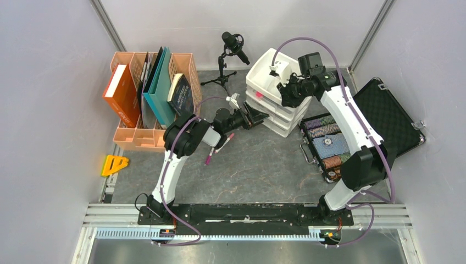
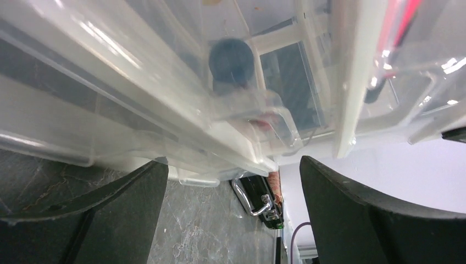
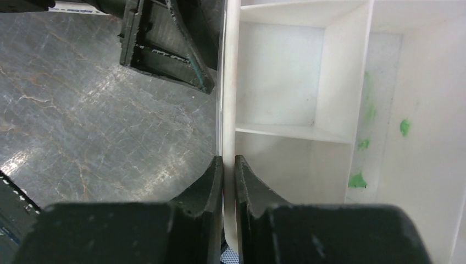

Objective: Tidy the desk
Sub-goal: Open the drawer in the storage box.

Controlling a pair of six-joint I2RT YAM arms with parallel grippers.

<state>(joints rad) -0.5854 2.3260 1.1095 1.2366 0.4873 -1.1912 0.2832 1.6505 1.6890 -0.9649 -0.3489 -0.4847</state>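
The dark stone desk point(image 1: 258, 170) spans the enclosure. Near its far edge, the right gripper point(image 3: 228, 163) pinches the thin wall of the top tray point(image 3: 229, 82) on a white drawer stack point(image 1: 273, 104). The left gripper point(image 2: 233, 164), fingers spread wide, faces the drawers. Pulling could tip the stack or slip the thin grip.

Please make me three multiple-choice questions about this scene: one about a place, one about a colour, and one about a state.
1. Where does the microphone stand?
A. at the near edge
B. at the back, between the book rack and the white drawers
C. in the far right corner

2. What colour is the thick book at the rack's left end?
A. orange
B. green
C. white

3. How is the right hand?
A. wide open
B. out of sight
C. shut on the wall of the white tray

Answers: 1 B, the top view shows it there; 2 A, its cover is orange; 3 C, the right wrist view shows it pinching that wall.
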